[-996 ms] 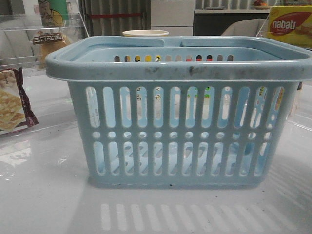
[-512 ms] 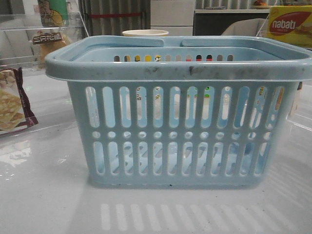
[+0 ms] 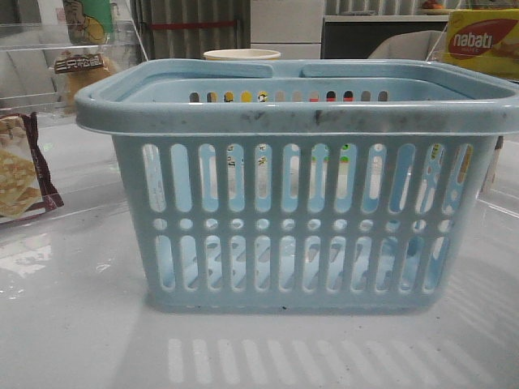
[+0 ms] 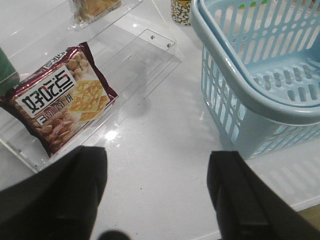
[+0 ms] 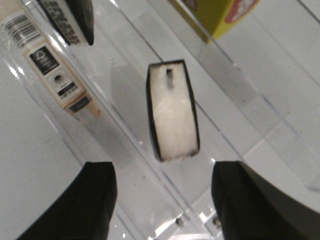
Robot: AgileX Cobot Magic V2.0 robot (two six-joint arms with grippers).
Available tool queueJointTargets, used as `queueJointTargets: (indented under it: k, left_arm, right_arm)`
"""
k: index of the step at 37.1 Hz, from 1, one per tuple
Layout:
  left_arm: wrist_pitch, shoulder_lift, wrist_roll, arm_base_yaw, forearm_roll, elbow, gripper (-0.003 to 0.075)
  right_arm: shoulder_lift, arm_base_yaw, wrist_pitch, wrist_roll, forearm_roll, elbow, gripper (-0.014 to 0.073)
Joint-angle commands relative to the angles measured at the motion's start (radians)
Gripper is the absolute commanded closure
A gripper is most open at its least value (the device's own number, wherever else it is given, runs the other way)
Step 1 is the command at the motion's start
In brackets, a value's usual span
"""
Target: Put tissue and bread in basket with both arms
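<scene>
The light-blue slotted basket [image 3: 300,186] fills the middle of the front view and shows in the left wrist view [image 4: 260,75]. The bread [image 3: 81,71], a golden-brown bun with a dark label, sits on a clear shelf behind the basket's left corner. My left gripper [image 4: 157,195] is open and empty over bare table, between the basket and the clear shelf. My right gripper [image 5: 165,200] is open and empty, just short of a small packet with black sides and a white face, apparently the tissue [image 5: 172,110], on a clear shelf. Neither gripper shows in the front view.
A maroon-edged cracker packet [image 4: 60,97] lies on the left clear shelf [image 4: 145,55], also seen in the front view [image 3: 20,174]. A yellow wafer box [image 3: 482,40] stands at the right. A beige box [image 5: 55,65] and a black item [image 5: 75,20] lie near the tissue. A cup [image 3: 242,55] stands behind the basket.
</scene>
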State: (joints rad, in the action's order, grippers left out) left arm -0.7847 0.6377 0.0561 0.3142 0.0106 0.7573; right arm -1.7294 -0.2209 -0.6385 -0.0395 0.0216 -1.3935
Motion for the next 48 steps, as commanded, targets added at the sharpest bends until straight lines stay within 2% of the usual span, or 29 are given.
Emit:
queueJointTargets:
  k: [1,5,11,13,15,23,31,38,43,48]
  left_arm:
    - [0.077,0.006,0.003,0.008,0.005,0.03,0.0232]
    - [0.077,0.006,0.003,0.008,0.005,0.03,0.0232]
    - [0.077,0.006,0.003,0.008,0.005,0.03,0.0232]
    - [0.077,0.006,0.003,0.008,0.005,0.03,0.0232]
    - [0.077,0.006,0.003,0.008,0.005,0.03,0.0232]
    - [0.077,0.006,0.003,0.008,0.005,0.03,0.0232]
    - [0.077,0.006,0.003,0.008,0.005,0.03,0.0232]
    - [0.077,0.006,0.003,0.008,0.005,0.03,0.0232]
    - [0.077,0.006,0.003,0.008,0.005,0.03,0.0232]
    - [0.077,0.006,0.003,0.008,0.005,0.03,0.0232]
  right_arm:
    - [0.002,-0.005,0.09,-0.003,0.039,-0.06,0.0076]
    - [-0.032,-0.005,0.135,-0.003,0.046,-0.065,0.0088]
    - [-0.041,-0.005,0.162,-0.003,0.046,-0.068,0.039]
    - [-0.027,-0.003,0.153,-0.003,0.044,-0.079,0.0451]
    - [-0.008,0.003,0.142,-0.003,0.04,-0.088,0.0477]
    - [0.126,0.066,0.084,-0.003,0.008,-0.099,0.0472]
    - [0.264,0.264,-0.014,-0.003,-0.073,-0.099,0.0472]
    - [0.269,0.513,-0.09,-0.003,-0.105,-0.092,0.0472]
    - [0.255,0.623,-0.086,-0.003,-0.107,-0.066,0.0472]
    - [0.223,0.687,-0.085,-0.003,-0.107,-0.05,0.0456]
